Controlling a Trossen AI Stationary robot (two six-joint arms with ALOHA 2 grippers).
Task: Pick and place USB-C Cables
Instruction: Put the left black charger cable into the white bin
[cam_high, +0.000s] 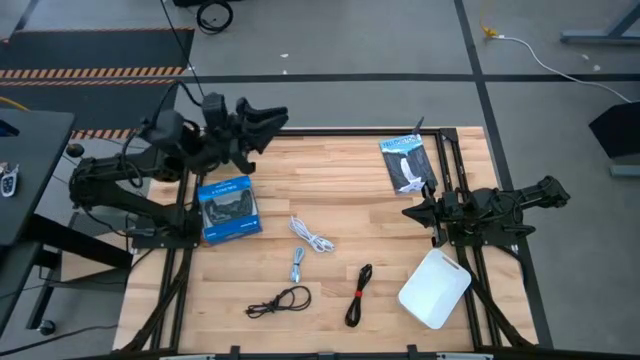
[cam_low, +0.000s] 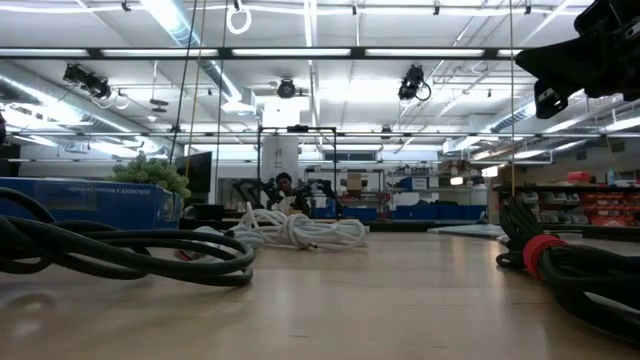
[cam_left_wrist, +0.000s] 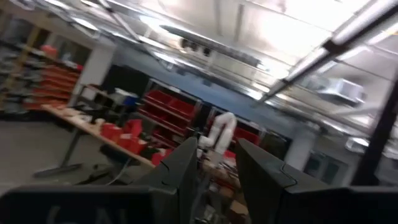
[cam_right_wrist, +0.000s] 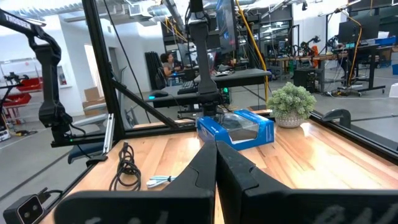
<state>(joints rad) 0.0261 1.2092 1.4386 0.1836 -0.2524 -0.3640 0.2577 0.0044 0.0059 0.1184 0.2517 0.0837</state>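
Observation:
Four cables lie on the wooden table. The white coil (cam_high: 312, 237) (cam_low: 300, 230) is in the middle. The silver-grey bundle (cam_high: 298, 264) (cam_right_wrist: 163, 180) lies just nearer. Near the front edge are the thin black loop (cam_high: 280, 300) (cam_low: 120, 255) (cam_right_wrist: 126, 168) and the black bundle with the red tie (cam_high: 359, 294) (cam_low: 560, 265). My left gripper (cam_high: 272, 118) (cam_left_wrist: 216, 146) is open, raised over the far left corner, and its wrist view shows only the room. My right gripper (cam_high: 408, 212) (cam_right_wrist: 216, 149) is shut, above the table's right part, pointing left toward the cables.
A blue box picturing a controller (cam_high: 229, 208) (cam_right_wrist: 236, 127) lies left of the cables. A flat dark packet (cam_high: 407, 163) lies at the far right. A white container (cam_high: 435, 288) sits near the right front corner. Bare wood shows between the cables and the right arm.

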